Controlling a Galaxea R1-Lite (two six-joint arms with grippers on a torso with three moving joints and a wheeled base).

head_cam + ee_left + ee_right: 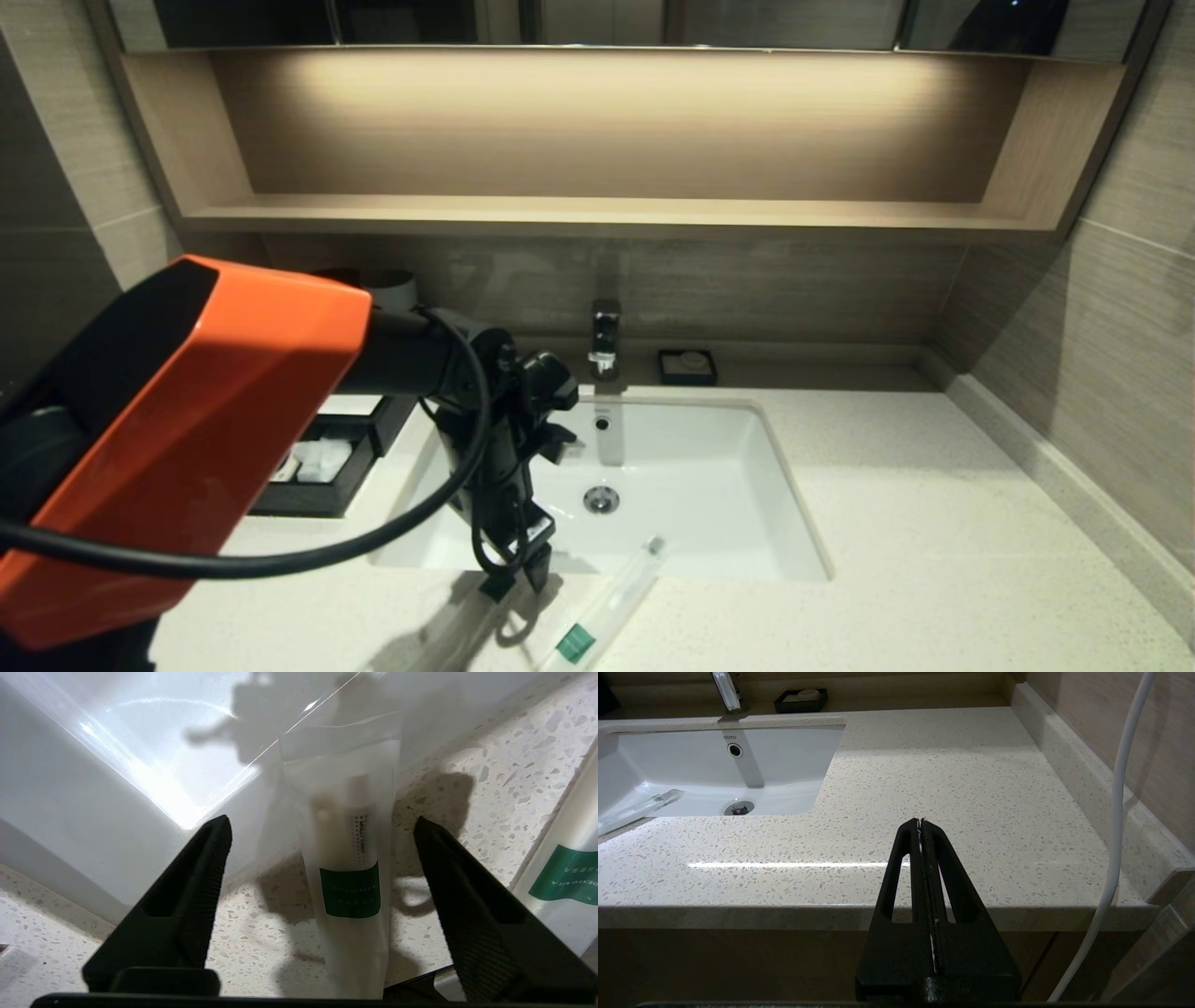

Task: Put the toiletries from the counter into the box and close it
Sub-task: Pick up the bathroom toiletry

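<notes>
My left gripper is open and points down at the counter, just in front of the sink; it also shows in the head view. A toiletry sleeve with a green band lies on the counter between its fingers, untouched, its far end over the sink edge. A second green-band sleeve lies just to the right, also seen in the left wrist view. The dark-tipped one does not show clearly. The black box stands at the left with its drawer pulled out. My right gripper is shut and empty.
A faucet and a small black soap dish stand behind the sink. White packets lie in the drawer. A wooden shelf runs above. My right gripper hangs just off the counter's front edge, with bare counter right of the sink.
</notes>
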